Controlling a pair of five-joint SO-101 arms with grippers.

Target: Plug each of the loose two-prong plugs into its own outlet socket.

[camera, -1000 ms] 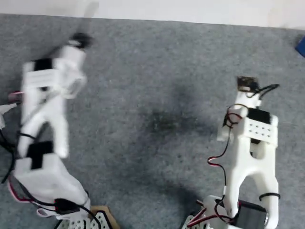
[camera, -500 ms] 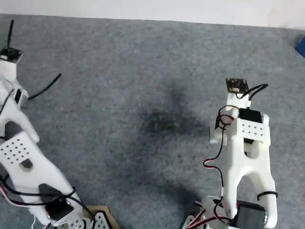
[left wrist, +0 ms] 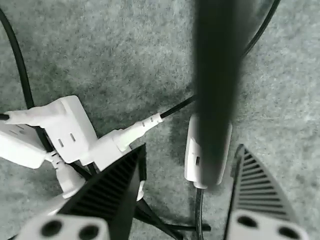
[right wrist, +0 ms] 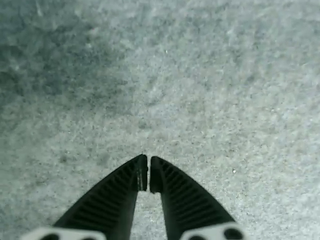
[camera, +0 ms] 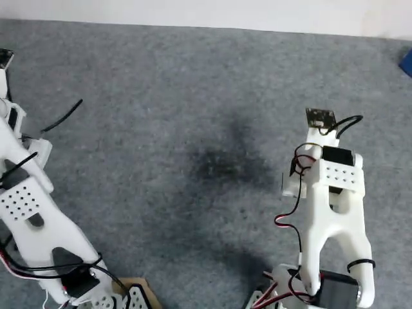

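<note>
Left arm has swung to the table's left edge; right arm barely shifted. Left gripper is spread wide, with a white outlet socket on the carpet between its fingers, near the other outlet sockets. Likely light, rigid and slick, and its cord will tug; grip the body's flat sides. A dark blur hides part of the socket's face. Right gripper is closed and empty.

Grey felt table top from above.
A darker patch lies at centre; a white strip runs along the far edge, a blue corner at right.
</note>
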